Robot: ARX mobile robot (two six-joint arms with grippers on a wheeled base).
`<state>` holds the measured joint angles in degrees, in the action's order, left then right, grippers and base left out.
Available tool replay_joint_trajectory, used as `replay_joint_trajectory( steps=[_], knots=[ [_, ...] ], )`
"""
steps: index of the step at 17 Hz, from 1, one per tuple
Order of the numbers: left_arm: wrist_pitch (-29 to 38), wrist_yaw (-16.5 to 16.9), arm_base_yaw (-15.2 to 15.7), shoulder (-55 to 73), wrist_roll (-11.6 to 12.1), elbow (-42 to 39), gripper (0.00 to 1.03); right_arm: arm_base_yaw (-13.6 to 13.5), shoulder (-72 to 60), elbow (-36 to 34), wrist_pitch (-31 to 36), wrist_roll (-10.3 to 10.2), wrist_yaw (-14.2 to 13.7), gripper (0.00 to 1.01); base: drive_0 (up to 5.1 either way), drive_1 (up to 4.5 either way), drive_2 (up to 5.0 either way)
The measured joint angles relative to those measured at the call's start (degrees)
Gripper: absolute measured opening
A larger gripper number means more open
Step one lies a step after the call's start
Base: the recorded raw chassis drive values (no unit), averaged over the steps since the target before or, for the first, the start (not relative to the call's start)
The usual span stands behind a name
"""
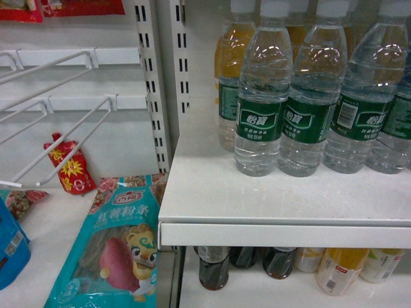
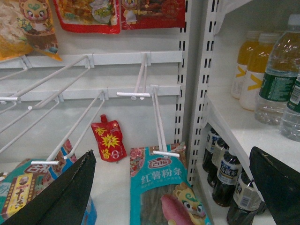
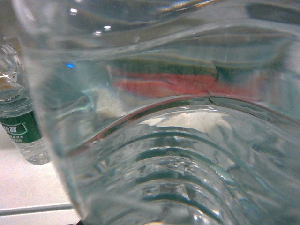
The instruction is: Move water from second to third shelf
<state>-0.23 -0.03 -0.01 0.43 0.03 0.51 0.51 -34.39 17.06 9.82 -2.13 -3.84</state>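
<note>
Up close, the right wrist view is filled by one clear ribbed water bottle; I cannot tell how the right jaws stand. The left gripper hangs with jaws apart over a teal snack bag. Beyond, the white shelf carries green-labelled water and yellow drinks; cola bottles stand below.

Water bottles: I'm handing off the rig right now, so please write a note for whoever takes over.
Left claw: open, empty, facing the snack pegs.
Right claw: not visible; one water bottle fills its camera, grasp unconfirmed.
Other water bottles stand in a row on the white shelf.
Done: no move confirmed.
Left: confirm grip, set the bottle on the third shelf.
</note>
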Motion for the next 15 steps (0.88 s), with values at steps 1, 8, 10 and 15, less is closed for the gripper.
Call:
replay_joint_trajectory(
  steps=[1,8,10,15],
  knots=[
    [0.0,0.0,0.0,0.0,0.0,0.0,0.98,-0.02,0.0,0.0,0.07,0.0,0.0,0.4,-5.0,2.43,2.4],
    [0.0,0.0,0.0,0.0,0.0,0.0,0.98,-0.07,0.0,0.0,0.04,0.0,0.02,0.4,-5.0,2.43,2.4],
    [0.0,0.0,0.0,0.0,0.0,0.0,0.98,-1.29,-0.02,-0.26,3.61,-3.54,-0.22,0.4,0.0,0.0,0.0],
    [0.02,0.02,0.0,0.0,0.0,0.0,0.98,-7.23,-4.46,-1.07,7.52,-5.6,5.03,0.4,0.0,0.0,0.0]
  ],
)
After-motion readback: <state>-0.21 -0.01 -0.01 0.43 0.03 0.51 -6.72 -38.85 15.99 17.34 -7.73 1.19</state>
